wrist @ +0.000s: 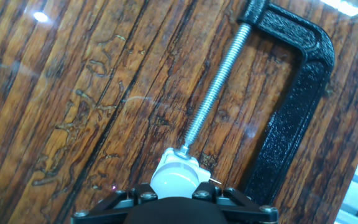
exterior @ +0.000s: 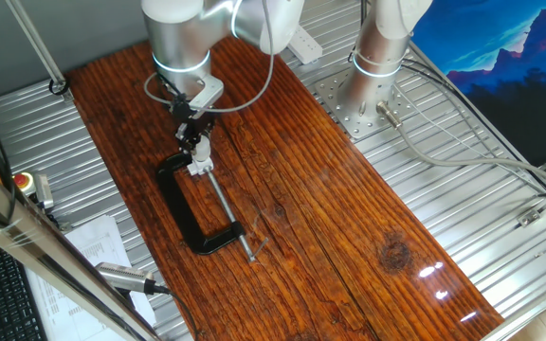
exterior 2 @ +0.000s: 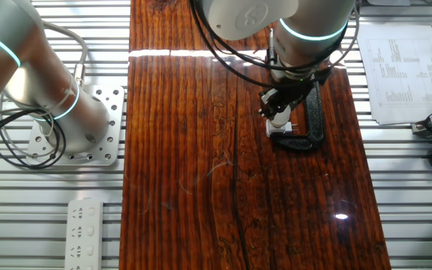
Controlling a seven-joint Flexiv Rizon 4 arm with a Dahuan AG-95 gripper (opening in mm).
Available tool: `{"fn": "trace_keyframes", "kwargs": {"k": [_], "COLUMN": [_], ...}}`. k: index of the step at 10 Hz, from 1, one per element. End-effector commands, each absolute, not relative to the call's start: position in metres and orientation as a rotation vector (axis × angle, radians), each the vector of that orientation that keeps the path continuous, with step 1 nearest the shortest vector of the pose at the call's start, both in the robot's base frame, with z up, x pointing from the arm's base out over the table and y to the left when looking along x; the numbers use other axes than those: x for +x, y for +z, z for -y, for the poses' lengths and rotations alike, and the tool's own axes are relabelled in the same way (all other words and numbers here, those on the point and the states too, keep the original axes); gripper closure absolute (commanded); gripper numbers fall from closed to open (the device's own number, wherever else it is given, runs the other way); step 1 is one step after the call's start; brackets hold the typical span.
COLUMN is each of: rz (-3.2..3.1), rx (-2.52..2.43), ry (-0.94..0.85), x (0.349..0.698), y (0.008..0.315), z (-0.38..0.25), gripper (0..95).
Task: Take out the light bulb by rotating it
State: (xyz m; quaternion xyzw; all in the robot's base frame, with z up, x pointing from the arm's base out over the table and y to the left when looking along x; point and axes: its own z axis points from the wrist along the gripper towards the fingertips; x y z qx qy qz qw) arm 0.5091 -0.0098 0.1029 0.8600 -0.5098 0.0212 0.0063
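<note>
End effector is positioned low over the white socket block at the tip of the C-clamp screw on the wooden counter. Light bulb is seen seated in that socket, just below the fingers. Grip state cannot be told.

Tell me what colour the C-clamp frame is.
Black, clearest in the hand view: C-clamp.
</note>
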Motion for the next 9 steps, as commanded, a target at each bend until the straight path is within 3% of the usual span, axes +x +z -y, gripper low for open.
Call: {"fn": "trace_keyframes", "kwargs": {"k": [1, 9], "rz": [1.552, 1.470], "rx": [2.707, 2.747], "ry": [0.076, 0.077], "x": [0.5094, 0.5089], "y": [0.1032, 0.1042], "z": [0.0098, 0.0097], "gripper": [95.0, 95.0]}}
